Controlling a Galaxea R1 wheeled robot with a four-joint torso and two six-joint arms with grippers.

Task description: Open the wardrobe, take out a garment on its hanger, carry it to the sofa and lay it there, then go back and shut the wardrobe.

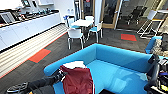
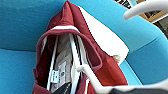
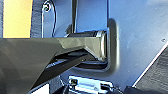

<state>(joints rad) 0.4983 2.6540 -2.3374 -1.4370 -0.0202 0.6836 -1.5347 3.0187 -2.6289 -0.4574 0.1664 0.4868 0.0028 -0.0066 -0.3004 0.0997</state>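
One bright blue upholstered L-shaped sofa [image 1: 117, 62] stands in the head view. One dark maroon jacket with white sleeves [image 1: 77, 78] lies on it, and the left wrist view shows one thin white plastic hanger [image 2: 86, 71] inside its collar. One white square table [image 1: 82, 22] stands beyond the sofa, with four white chairs, some with pale blue seats [image 1: 75, 35], plainly visible around it. Two orange rectangular patches [image 1: 39, 55] mark the dark carpet. One long white counter with cabinet fronts [image 1: 27, 27] runs along the wall.
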